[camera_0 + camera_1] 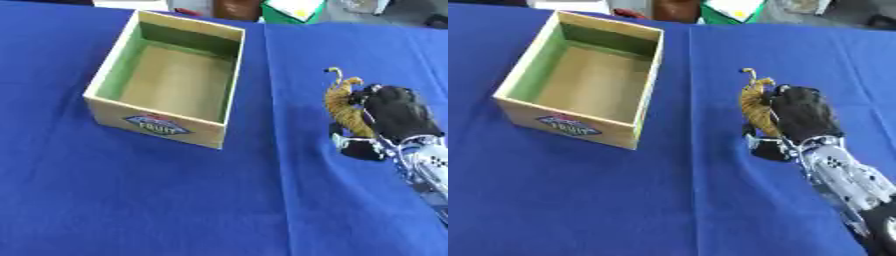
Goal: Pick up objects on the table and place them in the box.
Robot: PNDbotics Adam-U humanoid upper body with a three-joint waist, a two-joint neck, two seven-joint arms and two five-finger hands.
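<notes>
The right robot hand has its fingers curled around a stripy orange toy tiger, just above the blue bench. The wooden box sits open off to the left, well apart, with nothing inside.

Blue-clothed table, clutter beyond

Black right hand; silver forearm dotted with dark holes.
</notes>
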